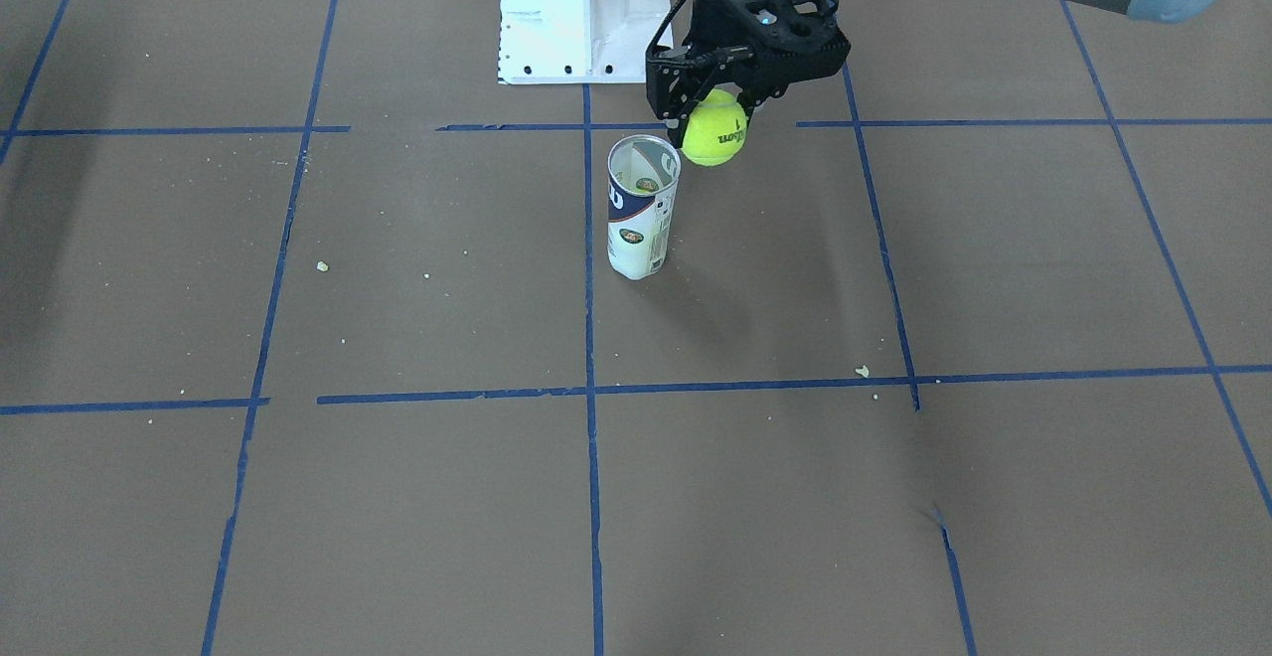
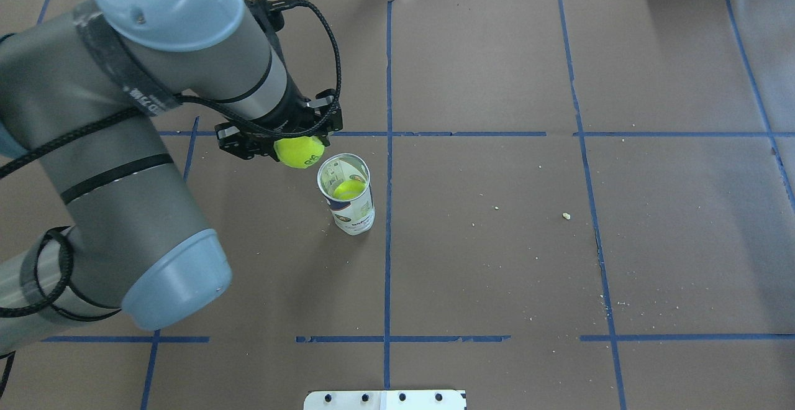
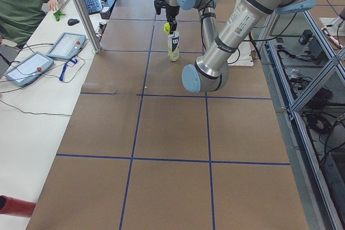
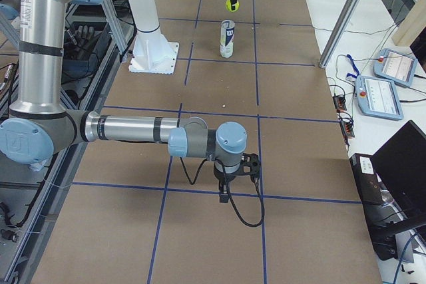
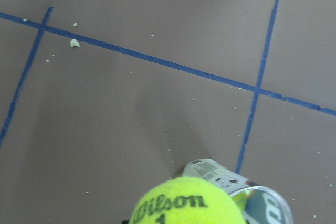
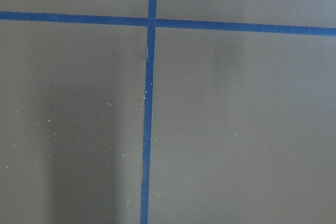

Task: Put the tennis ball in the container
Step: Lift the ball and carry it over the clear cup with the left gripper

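One tennis ball point(image 1: 714, 131) clamped inside left pincer point(image 2: 297, 148).

The left gripper point(image 2: 295, 143) clasps the tennis ball point(image 2: 300, 152) just beside the open rim of the upright container point(image 2: 351, 210) (something yellow-green shows inside it) on the brown table point(image 2: 497, 255) crossed by blue tape lines point(image 2: 389, 56).

From overhead: the fuzzy yellow-green tennis ball point(image 2: 299, 151) in my left gripper point(image 1: 713, 111) hangs above the brown paper-covered table point(image 2: 497, 242), just beside the upright clear plastic tennis-ball can point(image 2: 354, 214), at its ten o'clock; a second ball point(image 2: 348, 190) lies inside.
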Motion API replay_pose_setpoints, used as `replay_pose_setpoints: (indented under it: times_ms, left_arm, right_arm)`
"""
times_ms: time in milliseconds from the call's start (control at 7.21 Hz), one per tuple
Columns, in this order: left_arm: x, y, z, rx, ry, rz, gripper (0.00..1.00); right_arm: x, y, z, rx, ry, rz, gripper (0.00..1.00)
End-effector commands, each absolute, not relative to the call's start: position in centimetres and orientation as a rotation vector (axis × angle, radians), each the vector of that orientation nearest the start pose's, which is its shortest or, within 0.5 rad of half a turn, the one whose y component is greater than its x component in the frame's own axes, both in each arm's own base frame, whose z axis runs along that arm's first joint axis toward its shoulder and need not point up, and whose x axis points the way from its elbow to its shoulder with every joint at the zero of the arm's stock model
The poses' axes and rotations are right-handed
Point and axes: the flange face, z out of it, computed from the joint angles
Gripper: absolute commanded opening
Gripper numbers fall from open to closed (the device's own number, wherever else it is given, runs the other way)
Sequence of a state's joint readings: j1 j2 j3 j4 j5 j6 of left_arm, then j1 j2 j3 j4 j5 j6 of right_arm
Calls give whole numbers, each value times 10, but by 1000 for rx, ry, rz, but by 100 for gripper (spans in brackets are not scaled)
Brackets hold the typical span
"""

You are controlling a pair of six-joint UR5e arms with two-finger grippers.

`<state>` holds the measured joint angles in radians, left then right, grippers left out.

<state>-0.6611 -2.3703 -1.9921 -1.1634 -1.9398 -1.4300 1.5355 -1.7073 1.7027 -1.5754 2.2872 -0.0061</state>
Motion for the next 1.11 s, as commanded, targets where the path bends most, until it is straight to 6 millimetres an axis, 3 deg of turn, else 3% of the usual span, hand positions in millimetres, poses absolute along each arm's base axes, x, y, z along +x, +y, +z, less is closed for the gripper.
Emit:
replay_pose_setpoints:
  times_ms: [0,139,277,832,970]
  left_arm:
    - [424,-437,64,-37,875,-346,11]
    - [441,-447,58,-47,857,-348,14]
    - [450,-438,59,-51,864,-328,16]
    - [452,-429,71,-60,855,-315,21]
    - [452,-429,71,-60,855,-315,28]
  right_arm:
    - [53,-435,661,-19,-716,-36,100]
    - [53,-435,661,-19,-716,-36,100]
    - [53,-436,661,-18,-716,-37,100]
    - [53,-436,661,-18,-716,-37,100]
    - [53,-435,661,-19,-716,-36,100]
